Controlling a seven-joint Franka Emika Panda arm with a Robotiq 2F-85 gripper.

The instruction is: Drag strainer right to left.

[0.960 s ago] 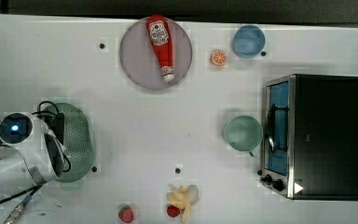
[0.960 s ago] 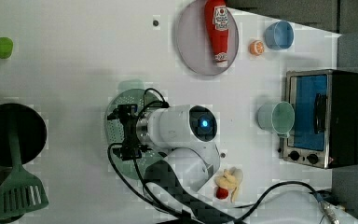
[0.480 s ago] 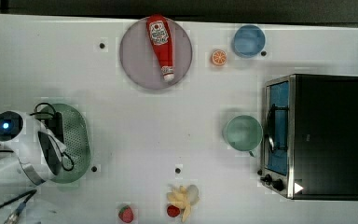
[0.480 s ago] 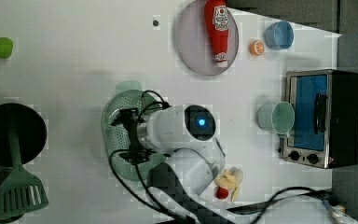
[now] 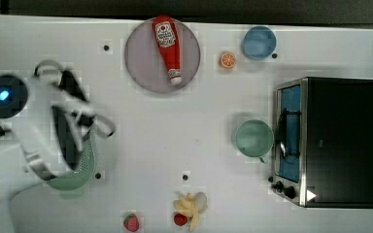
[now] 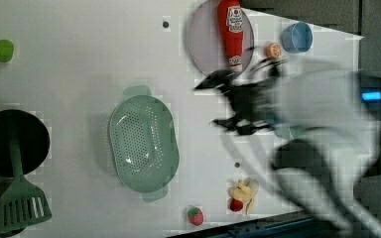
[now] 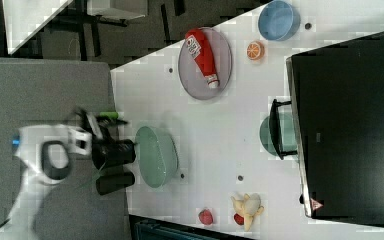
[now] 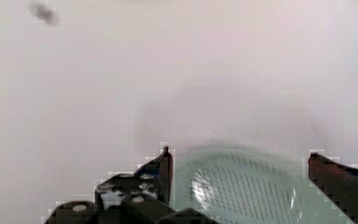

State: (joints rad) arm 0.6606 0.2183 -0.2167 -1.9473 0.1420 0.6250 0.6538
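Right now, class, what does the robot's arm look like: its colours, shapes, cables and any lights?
The arm has rounded white casings with black joints. A round black cap carries a glowing blue light. Looping black cables run along it. The gripper is black with dark, angular fingers.

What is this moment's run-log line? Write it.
gripper: open, empty | strainer: upright on table, not held, at the top view's left

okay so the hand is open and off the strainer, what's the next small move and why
Probably lift the hand a little further and leave the strainer where it is. In the wrist view the open fingers stand apart with nothing between them, so it is released. In the left view the strainer sits flat on the table, well to the left of the toaster oven and the round cup, so the drag looks finished.
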